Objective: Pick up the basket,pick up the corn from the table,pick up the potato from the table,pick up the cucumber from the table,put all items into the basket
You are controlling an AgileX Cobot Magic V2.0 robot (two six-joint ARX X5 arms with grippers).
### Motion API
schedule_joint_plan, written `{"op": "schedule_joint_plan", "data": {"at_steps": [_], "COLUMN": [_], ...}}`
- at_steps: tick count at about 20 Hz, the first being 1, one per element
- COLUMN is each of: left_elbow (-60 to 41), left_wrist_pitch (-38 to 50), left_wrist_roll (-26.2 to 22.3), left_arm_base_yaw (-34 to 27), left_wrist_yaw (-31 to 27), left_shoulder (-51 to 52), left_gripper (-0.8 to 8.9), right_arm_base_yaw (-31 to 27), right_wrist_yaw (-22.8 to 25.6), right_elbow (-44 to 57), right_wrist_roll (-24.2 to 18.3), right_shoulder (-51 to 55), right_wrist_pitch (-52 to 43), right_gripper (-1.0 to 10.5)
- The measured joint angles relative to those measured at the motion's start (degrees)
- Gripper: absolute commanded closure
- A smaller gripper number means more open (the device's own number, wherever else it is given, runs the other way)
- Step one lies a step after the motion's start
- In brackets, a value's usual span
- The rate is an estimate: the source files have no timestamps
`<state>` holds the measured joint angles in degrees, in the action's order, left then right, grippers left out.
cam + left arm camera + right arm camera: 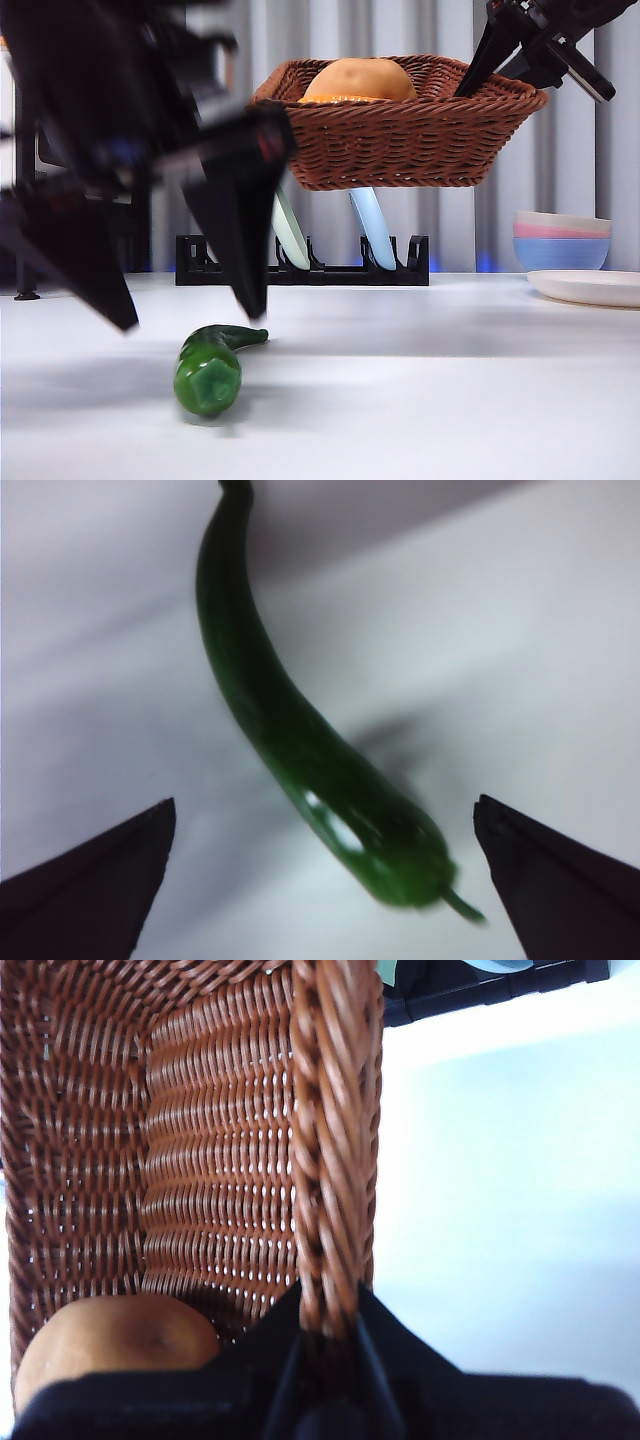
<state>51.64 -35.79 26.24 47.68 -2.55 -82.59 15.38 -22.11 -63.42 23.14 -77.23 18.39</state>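
The brown wicker basket (pixel 400 135) hangs in the air, well above the table. My right gripper (pixel 478 72) is shut on its braided rim (pixel 335 1110), one jaw on each side (pixel 325 1345). The tan potato (pixel 362 78) lies inside it and also shows in the right wrist view (pixel 110 1345). An orange-yellow sliver (pixel 335 99) at the rim under the potato may be the corn; I cannot tell. The green cucumber (pixel 210 365) lies on the table, blunt end toward the camera. My left gripper (pixel 185 305) is open just above it, a jaw on each side of the cucumber (pixel 290 720).
A black rack (pixel 300 268) with upright plates stands behind, under the basket. Stacked pastel bowls (pixel 562 240) and a white plate (pixel 590 287) sit at the back right.
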Motion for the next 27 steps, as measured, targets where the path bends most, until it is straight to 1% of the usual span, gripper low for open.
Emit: {"op": "schedule_joint_plan", "data": {"at_steps": [3, 4, 6, 8, 9, 10, 14, 17, 21, 23, 27], "left_elbow": [0.0, 0.0, 0.2, 0.3, 0.4, 0.4, 0.5, 0.7, 0.3, 0.1, 1.1], "left_wrist_pitch": [1.7, 2.0, 2.8, 3.3, 3.4, 3.4, 2.0, -2.6, -13.4, -19.0, -25.8], "left_wrist_roll": [0.0, -0.1, -0.3, -1.1, -1.7, -2.3, -4.5, -7.5, -13.3, -16.9, -22.6], "left_arm_base_yaw": [-0.3, -0.4, -0.6, -0.7, -0.8, -0.8, -0.8, -0.9, -0.6, -0.1, 0.6], "left_wrist_yaw": [-0.1, -0.1, -0.7, -1.0, -1.0, -1.0, -0.7, 2.6, 9.7, 14.8, 25.7], "left_shoulder": [-3.9, -4.9, -5.8, -6.2, -6.4, -6.4, -6.4, -5.7, -1.9, 2.5, 13.1], "left_gripper": [3.34, 3.87, 5.45, 7.62, 8.43, 8.19, 8.21, 8.21, 8.21, 8.21, 8.21], "right_arm_base_yaw": [0.0, 0.0, 0.0, -0.2, -0.2, -0.3, -0.3, -0.2, -0.2, -0.2, -0.2], "right_wrist_yaw": [0.0, 0.0, 0.3, 0.3, 0.4, 0.5, 0.4, 0.2, 0.0, 0.0, 0.0], "right_elbow": [0.0, 0.0, 0.0, 0.0, 0.0, 0.0, 0.0, 0.0, 0.0, 0.0, 0.0], "right_wrist_roll": [0.0, 0.0, -0.2, -0.2, -0.2, -0.2, -0.5, -0.4, -0.4, -0.4, -0.4], "right_shoulder": [0.0, 0.0, 0.0, 0.1, 0.1, 0.1, 0.1, 0.1, 0.1, 0.1, 0.1], "right_wrist_pitch": [0.0, 0.0, 0.0, -0.1, -0.1, 0.0, 0.1, 0.1, 0.0, 0.0, 0.0], "right_gripper": [9.6, 9.6, 9.6, 9.6, 9.6, 9.6, 9.6, 9.6, 9.6, 9.6, 9.6]}}
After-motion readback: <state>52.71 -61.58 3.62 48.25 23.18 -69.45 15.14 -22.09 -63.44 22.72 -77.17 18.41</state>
